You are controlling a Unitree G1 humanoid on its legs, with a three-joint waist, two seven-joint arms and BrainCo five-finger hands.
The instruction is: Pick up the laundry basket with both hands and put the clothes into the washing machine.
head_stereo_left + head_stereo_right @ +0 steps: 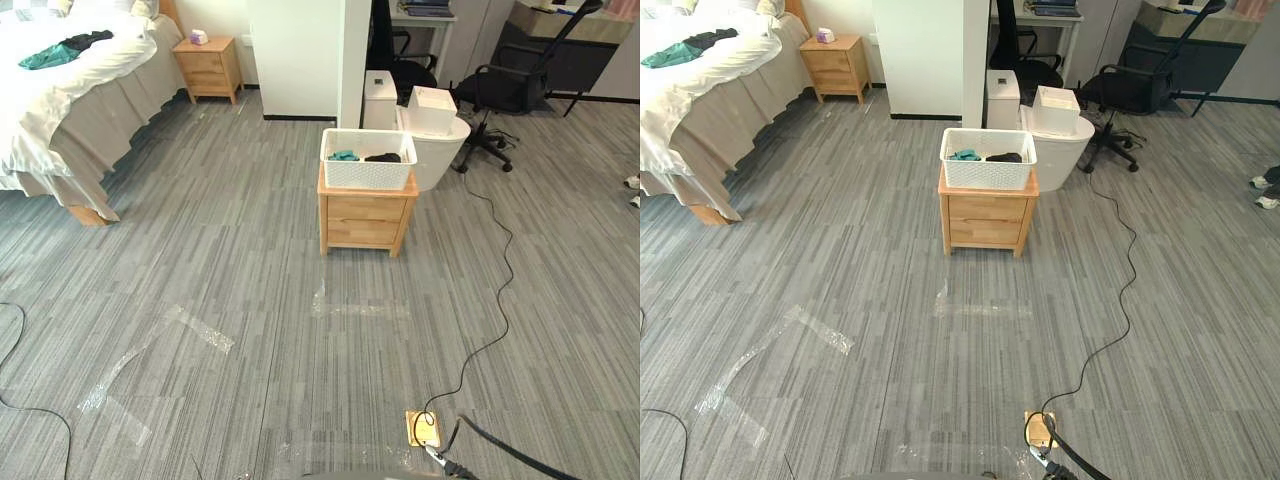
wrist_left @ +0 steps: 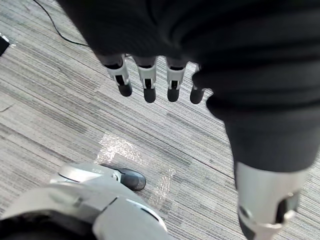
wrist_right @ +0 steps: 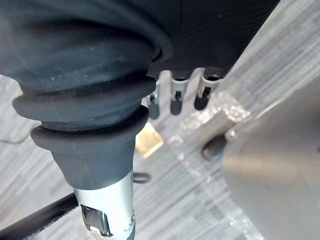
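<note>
Fingers [image 2: 149,86] of the left hand [image 2: 173,82] hang straight and slightly spread, holding nothing, bare floor past them. Right hand [image 3: 175,100] same story in its wrist view: fingers [image 3: 202,97] straight, side by side, empty. Laundry basket [image 1: 368,176] is centre frame, a touch right of middle in the left eye view, sitting square on a small wooden two-drawer nightstand [image 1: 365,222]. Clothes [image 1: 344,156] inside: a teal piece at the left end, a black piece [image 1: 384,157] at the right. Key relation: basket lies straight ahead of both hands and well apart from them, open floor between. Its long axis runs left-right across the frame, so each short end faces one hand. My read is neither hand is meaningfully nearer. Next move looks like a walk-up, then a symmetric grab at the two ends. White rounded tub [image 1: 440,152] just behind the basket, to its upper right, is probably the washing machine. A white box [image 1: 432,108] sits on top of it, so can't confirm the opening. Surface: grey striped carpet floor [image 1: 250,280], flat, with clear tape patches [image 1: 200,332] lower left and a brass socket plate [image 1: 423,428] at the bottom, slightly right of the straight line to the basket. Room: bed [image 1: 70,110] upper left, office chair [image 1: 505,88] upper right.
</note>
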